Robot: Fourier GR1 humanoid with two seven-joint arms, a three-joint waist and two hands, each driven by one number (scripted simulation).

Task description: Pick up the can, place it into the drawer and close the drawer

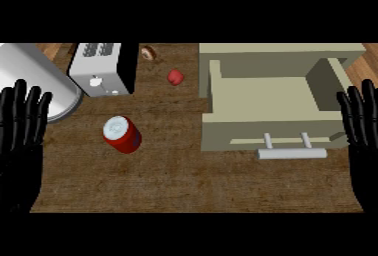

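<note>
Dark brown woodgrain counter [192,185] is filling most of the frame, lighter wood floor peeking at the upper corners. Red can [122,134] is standing left of center, well apart from the open beige drawer [269,97] at the upper right. A white toaster [103,67] is sitting up top. Left hand [22,117] and right hand [362,117] are resting at the edges, fingers straight, holding nothing.
</note>
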